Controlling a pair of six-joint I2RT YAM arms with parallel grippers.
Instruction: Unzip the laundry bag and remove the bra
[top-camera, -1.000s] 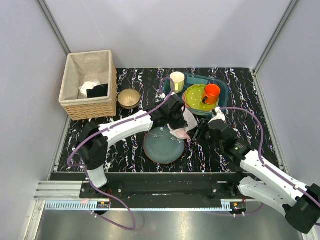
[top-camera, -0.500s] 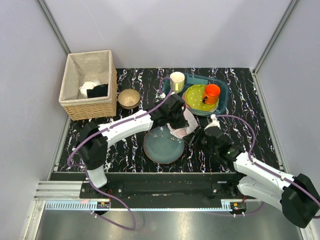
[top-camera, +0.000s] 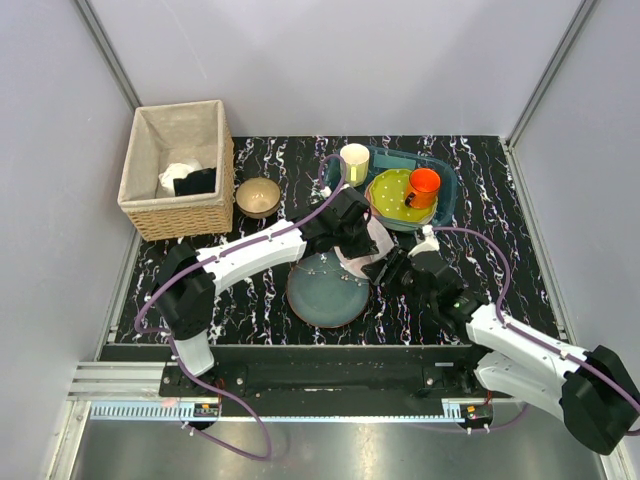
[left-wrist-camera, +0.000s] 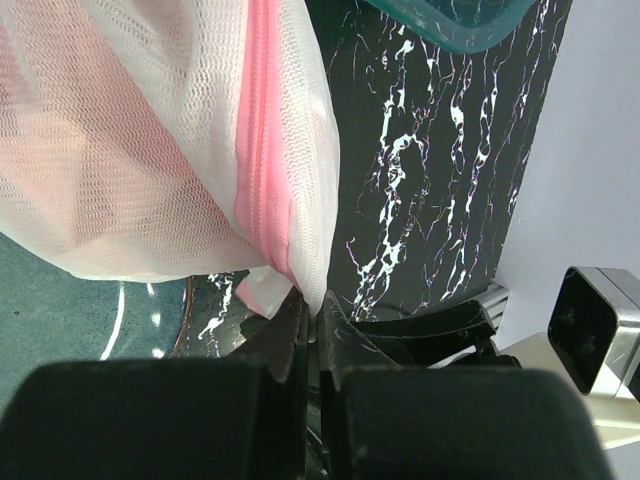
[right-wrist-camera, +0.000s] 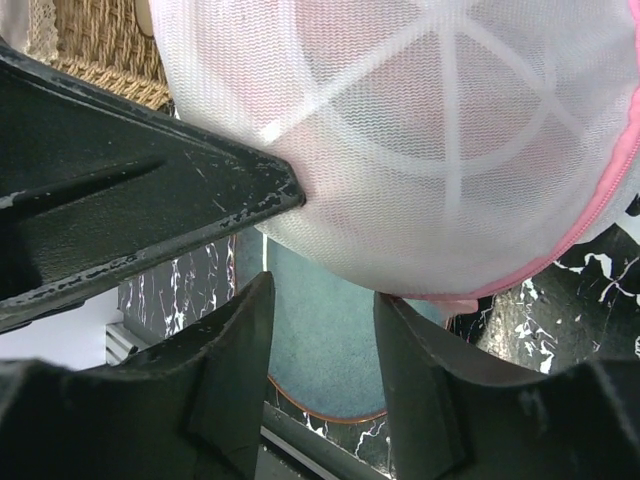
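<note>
Plainly, the left gripper (left-wrist-camera: 312, 325) is pinched tight on the pink zip edge of the laundry bag (left-wrist-camera: 150, 150), which bulges just ahead of its fingers and just beyond the spread-apart right gripper (right-wrist-camera: 322, 295), over the blue-grey plate (right-wrist-camera: 330, 380).

wicker bskt (top-camera: 185, 218) | brass bowl (top-camera: 258, 196) | cream cup (top-camera: 354, 160) | orange mug (top-camera: 423, 185) on grn plate (top-camera: 388, 190) | teal tray (top-camera: 445, 168) | blu-gry plate (top-camera: 320, 296)
</note>
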